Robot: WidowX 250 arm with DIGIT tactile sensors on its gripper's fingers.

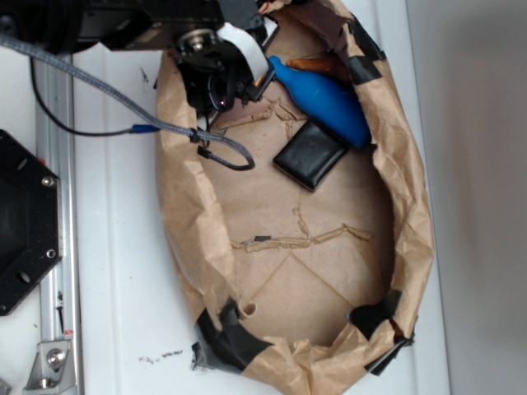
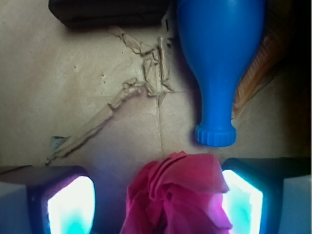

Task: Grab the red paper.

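Two pads of the pincer [image 2: 155, 204] are sitting spread w/ the red paper [image 2: 175, 192] between them, touching the right pad, just below the blue bottle [image 2: 219, 63] cap, so I'd be closing gently & centring before lifting.

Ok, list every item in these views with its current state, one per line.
red paper: crumpled, between the tool's fingers, touching the right one.
tool: open, around the paper.
blue bottle: lying on its side, cap on.
black wallet: closed, flat beside the bottle.
brown paper sheet: creased, edges curled up and taped.
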